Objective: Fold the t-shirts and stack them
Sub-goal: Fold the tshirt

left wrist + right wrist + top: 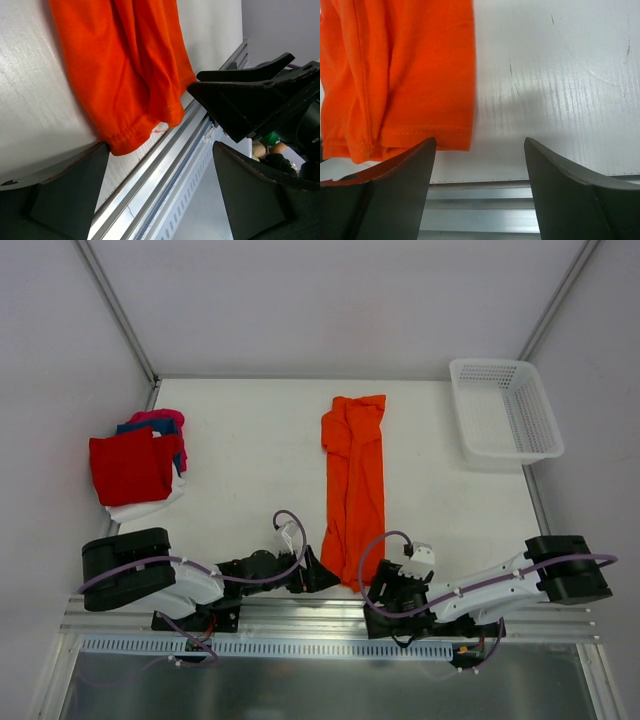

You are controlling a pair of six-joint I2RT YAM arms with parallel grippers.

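A bright orange t-shirt (353, 480) lies folded lengthwise as a long strip down the middle of the table, its hem at the near edge. My left gripper (322, 575) stands open just left of that hem. In the left wrist view one hem corner (125, 142) touches one finger, and nothing lies between the jaws (160, 145). My right gripper (378, 583) is open at the hem's right corner. Its wrist view shows the orange cloth (400, 75) beside one finger, with bare table between the jaws (479, 141). A stack with a red t-shirt (130, 465) on top sits at the left.
Under the red shirt lie blue (150, 426), magenta (160, 417) and white (140, 508) cloth. A white mesh basket (505, 410) stands at the back right corner. An aluminium rail (300, 615) runs along the near edge of the table (250, 470), right below both grippers.
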